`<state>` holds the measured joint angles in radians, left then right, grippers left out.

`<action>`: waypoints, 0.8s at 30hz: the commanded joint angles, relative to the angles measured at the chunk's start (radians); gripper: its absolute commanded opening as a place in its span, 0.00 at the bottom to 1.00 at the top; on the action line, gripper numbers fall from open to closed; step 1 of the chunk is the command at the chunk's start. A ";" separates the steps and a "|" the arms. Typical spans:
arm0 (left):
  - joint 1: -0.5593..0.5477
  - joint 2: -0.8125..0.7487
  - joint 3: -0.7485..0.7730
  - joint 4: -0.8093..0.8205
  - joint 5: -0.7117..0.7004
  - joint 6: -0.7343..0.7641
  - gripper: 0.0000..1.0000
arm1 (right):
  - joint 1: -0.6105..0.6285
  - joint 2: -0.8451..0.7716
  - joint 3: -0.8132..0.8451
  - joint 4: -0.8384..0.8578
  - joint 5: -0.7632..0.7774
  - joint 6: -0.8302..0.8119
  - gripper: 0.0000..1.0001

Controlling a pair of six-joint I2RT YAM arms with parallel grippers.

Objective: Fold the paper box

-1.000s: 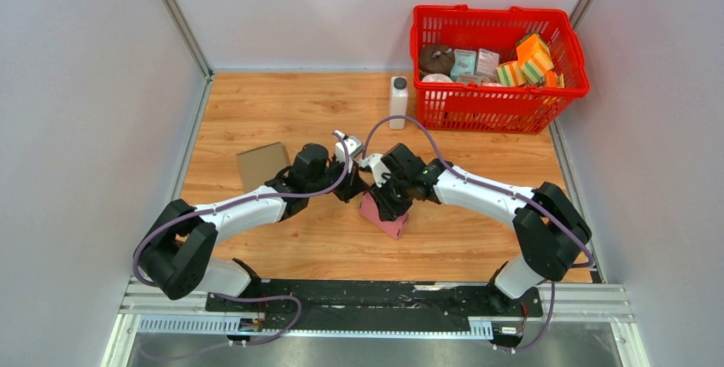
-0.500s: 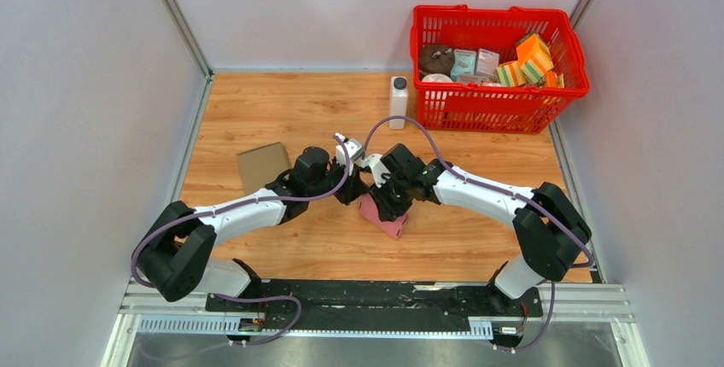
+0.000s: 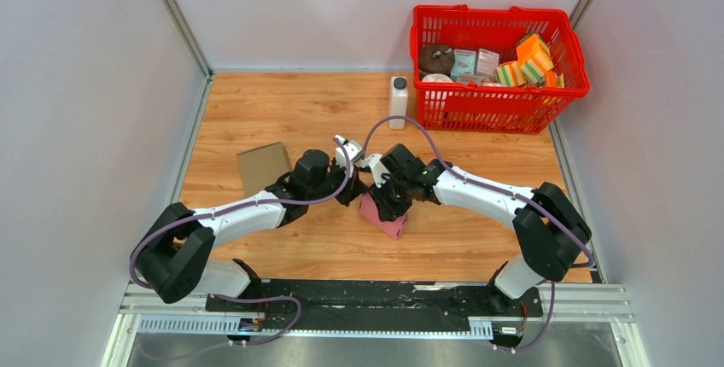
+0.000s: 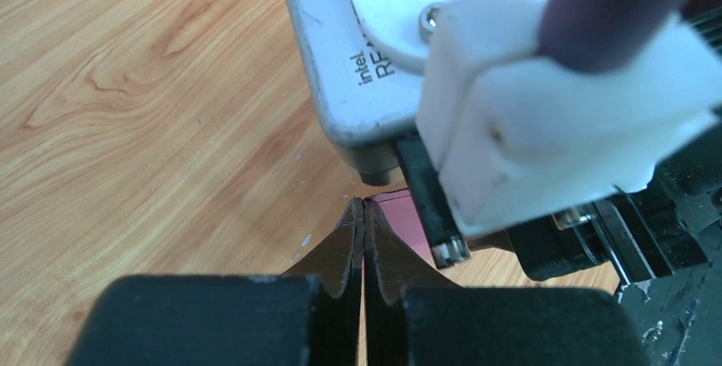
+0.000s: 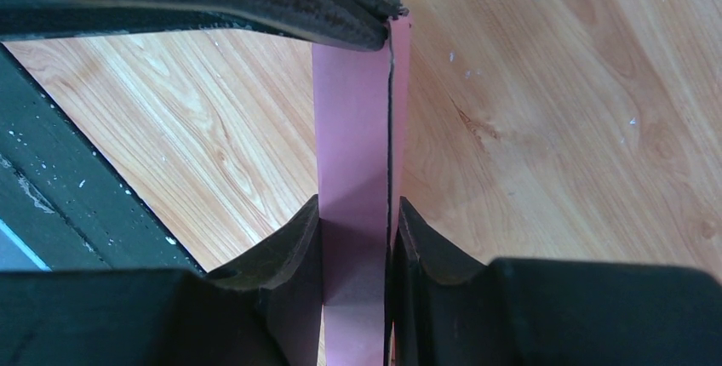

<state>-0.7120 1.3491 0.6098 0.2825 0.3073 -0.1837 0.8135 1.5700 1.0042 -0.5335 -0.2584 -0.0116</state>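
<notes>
Here, pink box point(image 5: 353, 170) pinched in right jaws, closed left jaws beside

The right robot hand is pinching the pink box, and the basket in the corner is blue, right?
Not quite. The basket is red, not blue, as the top external view shows. The right gripper is indeed pinching the pink box.

pink box point(image 3: 391, 225) mostly hidden under R gripper point(image 3: 388, 205), basket point(image 3: 487, 109) items too small to ID
</notes>
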 commanded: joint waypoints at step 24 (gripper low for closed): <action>-0.032 -0.090 -0.179 0.040 -0.111 -0.060 0.00 | 0.073 0.048 0.097 0.164 0.309 -0.163 0.29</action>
<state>-0.7261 1.2568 0.4641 0.4202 0.1669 -0.2153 0.8745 1.6173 1.0576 -0.5072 -0.0647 -0.1284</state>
